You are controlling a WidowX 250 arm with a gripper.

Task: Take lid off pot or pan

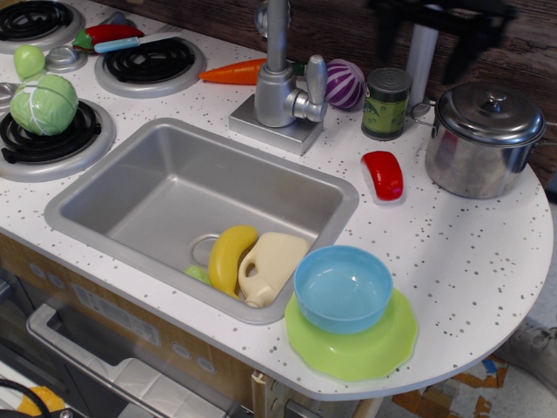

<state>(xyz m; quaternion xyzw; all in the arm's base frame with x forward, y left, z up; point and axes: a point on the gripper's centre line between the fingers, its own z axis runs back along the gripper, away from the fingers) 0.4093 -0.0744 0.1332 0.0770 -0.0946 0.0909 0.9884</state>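
Observation:
The shiny steel pot [473, 164] stands at the back right of the counter. Its domed lid [484, 117] sits on it, with the small knob [496, 99] at its centre. My gripper [424, 45] is a dark motion-blurred shape at the top edge, high above the counter and up and left of the lid. Its two fingers [384, 39] hang apart with nothing between them, so it looks open. It touches neither lid nor pot.
A dark green tin can [386, 103] and a white post [423, 52] stand left of the pot. A red object [383, 174] lies in front. Faucet [280, 83], sink [165, 187] with banana and jug, and blue bowl [343, 287] on a green plate lie to the left.

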